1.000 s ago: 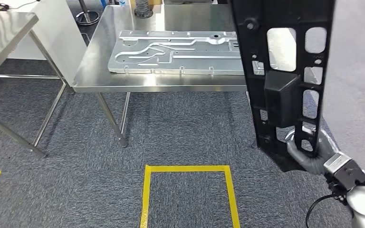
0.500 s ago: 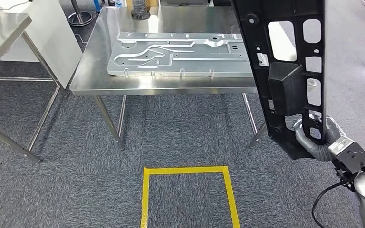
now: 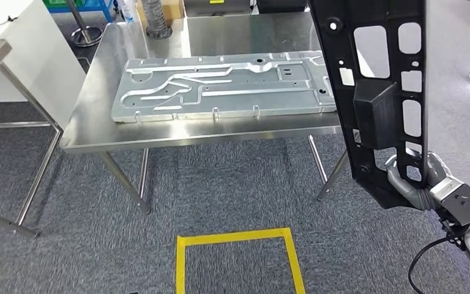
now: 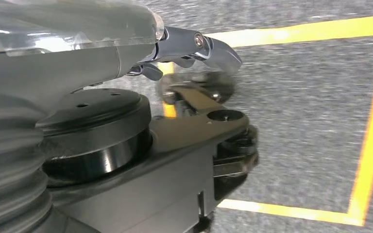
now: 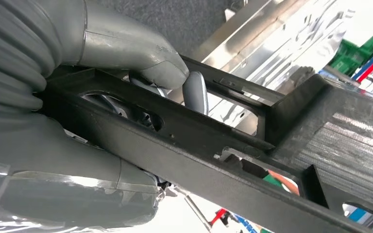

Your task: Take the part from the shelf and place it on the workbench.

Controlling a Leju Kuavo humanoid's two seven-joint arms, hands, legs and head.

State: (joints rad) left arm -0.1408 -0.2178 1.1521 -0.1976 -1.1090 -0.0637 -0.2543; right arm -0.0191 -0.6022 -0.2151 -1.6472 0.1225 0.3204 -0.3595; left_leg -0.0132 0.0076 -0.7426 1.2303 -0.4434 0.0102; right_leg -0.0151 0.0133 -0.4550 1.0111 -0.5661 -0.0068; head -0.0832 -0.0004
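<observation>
While the right hand [image 3: 411, 184] grips the black plastic frame part [image 3: 379, 92] at its lower end, the part stands nearly upright in the head view, rising past the top of the picture, in front of the right end of the steel workbench [image 3: 98, 131] and above the carpet. In the right wrist view the thumb [image 5: 141, 53] lies over one bar of the frame and a finger [image 5: 195, 91] passes through an opening, so the hold is a wrap around a single rail. The left hand [image 4: 189, 46] hangs over the carpet [image 4: 311, 111] near the yellow floor tape [image 4: 369, 145]; it appears to hold nothing, but motion blur makes its finger spread impossible to judge.

Hazards from this position:

- Pivoting in the grasp. The part is long and held at one end; most of its mass sits above the hand. A jolt while walking could rotate it about the gripped rail or let it tip.
- Collision with the bench edge. The part overlaps the bench's right end in the head view; lowering it too early could strike the rim.
- Contact with the stamped metal panel [image 3: 220, 86]. This panel covers the front-middle of the benchtop, leaving bare steel behind it and at the left. Setting the part down flat risks landing on it or sliding off the bench.
</observation>
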